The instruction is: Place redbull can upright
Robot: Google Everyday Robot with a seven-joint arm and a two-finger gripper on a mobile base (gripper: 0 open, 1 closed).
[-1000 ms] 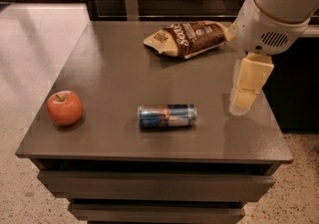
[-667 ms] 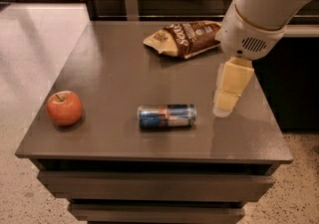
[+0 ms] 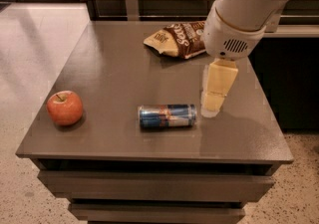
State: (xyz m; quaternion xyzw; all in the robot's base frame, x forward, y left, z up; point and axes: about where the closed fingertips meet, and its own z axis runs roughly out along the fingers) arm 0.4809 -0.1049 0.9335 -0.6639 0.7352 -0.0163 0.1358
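Your redbull can lies on its side near the front edge of the tabletop, about midway along it, with its long axis running parallel to that edge. The tool hangs tip-down just beside the can's right end, well above the surface. You cannot tell from this angle whether it is apart or together, but it does not touch the can; nothing is clamped in it. The main risk is the can's round side. If you nudge it anywhere off its axis, it will likely roll, and the front edge is the nearest drop. A push against the end would instead slide it left along the tabletop, out of your line. If you close on it too near one end, expect it to swing in the grip as you lift. It would then come down tilted, and a can this slim tips easily when let go. Coming in too low could also scrape the tool on the tabletop. Watch the bulky arm housing too. It hangs over the snack bag lying by the back edge, and turning the wrist to stand the can up could brush that bag. The apple, near the front left corner, is well apart and should not interfere.
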